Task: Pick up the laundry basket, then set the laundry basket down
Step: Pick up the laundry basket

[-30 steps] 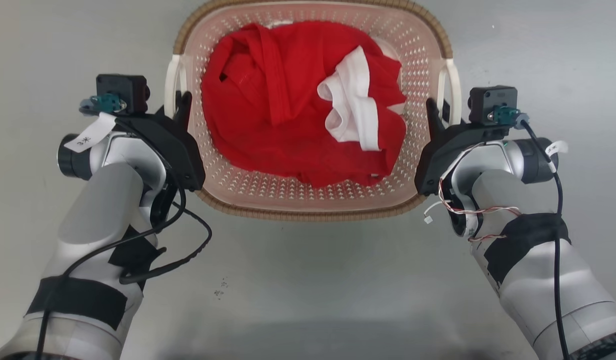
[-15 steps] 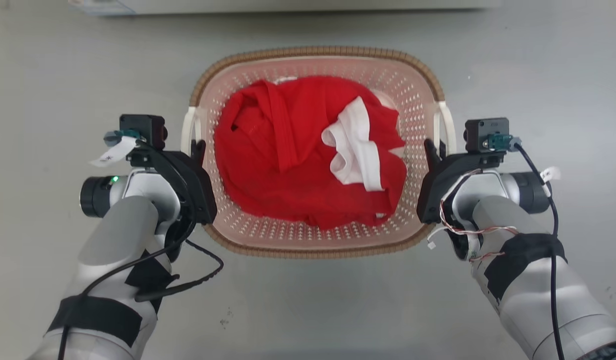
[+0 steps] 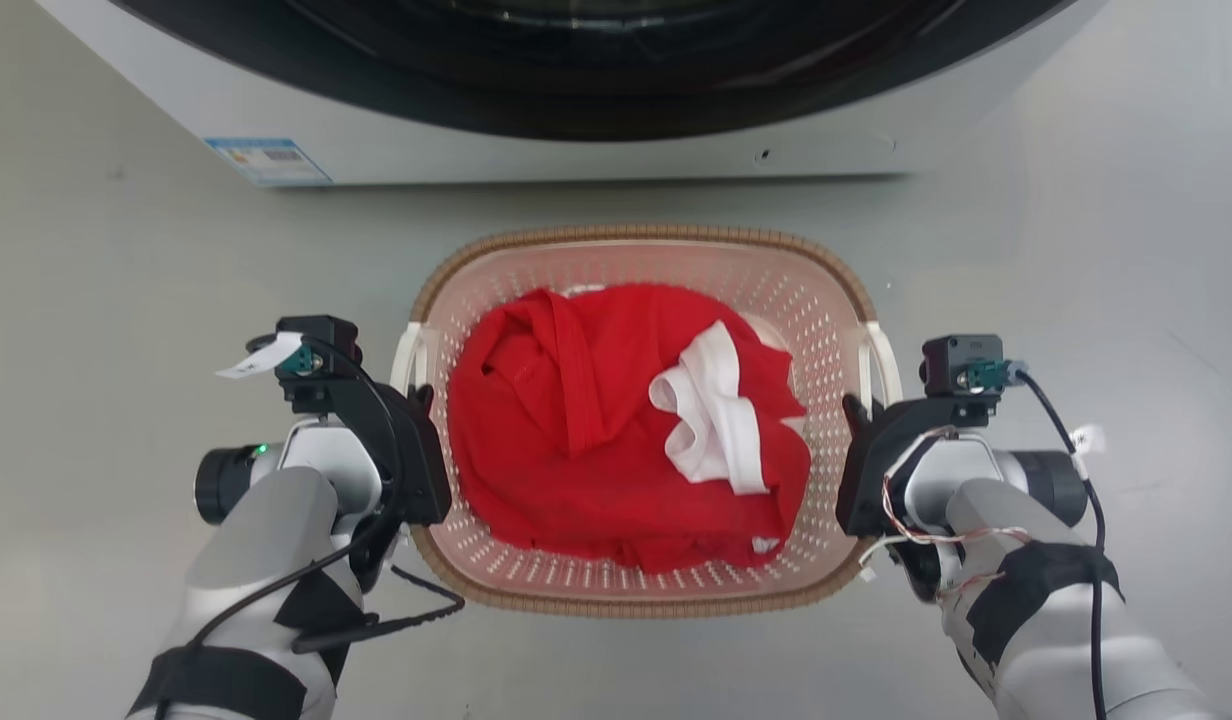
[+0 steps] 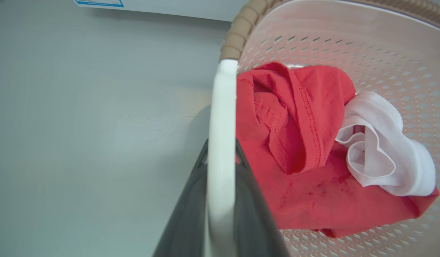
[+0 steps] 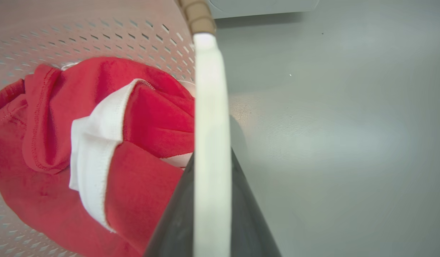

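The laundry basket (image 3: pixel 636 237), cream-pink with perforated walls and a brown woven-look rim, sits in the middle of the head view, over the grey floor. It holds a red garment (image 3: pixel 566 440) and a white one (image 3: pixel 716 425). My left gripper (image 3: pixel 416 395) is shut on the basket's white left handle (image 4: pixel 221 117), which runs between its dark fingers (image 4: pixel 184 221). My right gripper (image 3: pixel 856 412) is shut on the white right handle (image 5: pixel 210 107) in the same way. I cannot tell whether the basket's bottom touches the floor.
A white washing machine (image 3: pixel 576 155) with a dark round door stands just beyond the basket, a blue label (image 3: pixel 268 160) on its lower left. Grey floor (image 3: pixel 126 300) spreads to both sides and in front of the basket.
The whole head view has shifted, bringing the washing machine in at the top. The basket and both grippers now look smaller and lower in the picture. Both holds on the handles are unchanged.
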Tool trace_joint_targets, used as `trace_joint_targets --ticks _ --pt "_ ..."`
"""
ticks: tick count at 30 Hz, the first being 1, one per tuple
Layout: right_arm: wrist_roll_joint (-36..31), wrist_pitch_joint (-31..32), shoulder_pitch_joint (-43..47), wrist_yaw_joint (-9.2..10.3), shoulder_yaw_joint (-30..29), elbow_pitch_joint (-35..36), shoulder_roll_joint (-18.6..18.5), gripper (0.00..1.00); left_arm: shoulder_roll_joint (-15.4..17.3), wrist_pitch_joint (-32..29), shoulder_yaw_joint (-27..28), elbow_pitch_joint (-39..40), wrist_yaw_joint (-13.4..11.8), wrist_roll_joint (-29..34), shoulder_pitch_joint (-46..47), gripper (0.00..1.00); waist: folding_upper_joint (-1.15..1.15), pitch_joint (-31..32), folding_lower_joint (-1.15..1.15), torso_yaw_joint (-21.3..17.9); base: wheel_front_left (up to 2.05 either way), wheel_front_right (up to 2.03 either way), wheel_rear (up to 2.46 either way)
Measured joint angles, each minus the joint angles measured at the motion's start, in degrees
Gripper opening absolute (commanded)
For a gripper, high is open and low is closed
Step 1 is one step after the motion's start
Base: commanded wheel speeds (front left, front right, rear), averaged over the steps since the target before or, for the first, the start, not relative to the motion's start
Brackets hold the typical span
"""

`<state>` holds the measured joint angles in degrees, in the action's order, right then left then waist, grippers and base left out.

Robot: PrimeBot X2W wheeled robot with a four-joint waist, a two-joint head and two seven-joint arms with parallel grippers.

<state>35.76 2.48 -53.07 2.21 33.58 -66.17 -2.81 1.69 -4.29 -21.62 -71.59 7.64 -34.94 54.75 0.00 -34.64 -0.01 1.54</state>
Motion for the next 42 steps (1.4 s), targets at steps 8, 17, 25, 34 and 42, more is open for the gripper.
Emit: trace_joint_targets --ticks 8,17,25,34,42 --pt "1.2 2.2 2.8 -1.81 -0.1 -3.4 0.5 0.0 -0.8 -2.7 -0.1 -1.0 0.0 -0.9 -3.4 0.0 0.0 6.7 0.0 -0.2 0.0 0.0 0.0" --pt "3.2 5.4 7.0 -3.74 -0.1 -5.5 0.8 0.0 -1.4 -6.3 -0.5 -1.9 0.0 -1.9 -7.8 0.0 0.0 14.2 -0.01 -0.4 0.0 0.0 0.0" --pt "4.4 8.1 11.8 -5.0 -0.3 -6.5 1.1 0.0 -1.7 -9.5 -0.6 -2.3 0.0 -3.6 -12.3 0.0 -0.01 21.5 -0.01 -0.4 0.0 0.0 0.0" --pt "5.4 10.2 16.4 -5.76 -0.5 -6.9 1.4 0.0 -1.7 -12.1 -0.7 -2.4 0.0 -4.1 -16.6 0.0 -0.01 28.1 -0.01 -0.4 0.0 0.0 0.0" --pt "6.3 11.7 18.6 -6.01 -0.8 -7.2 1.6 0.0 -1.9 -13.9 -0.8 -2.5 -0.6 -4.4 -18.8 0.0 -0.01 32.5 0.0 -0.1 0.0 0.0 0.0"
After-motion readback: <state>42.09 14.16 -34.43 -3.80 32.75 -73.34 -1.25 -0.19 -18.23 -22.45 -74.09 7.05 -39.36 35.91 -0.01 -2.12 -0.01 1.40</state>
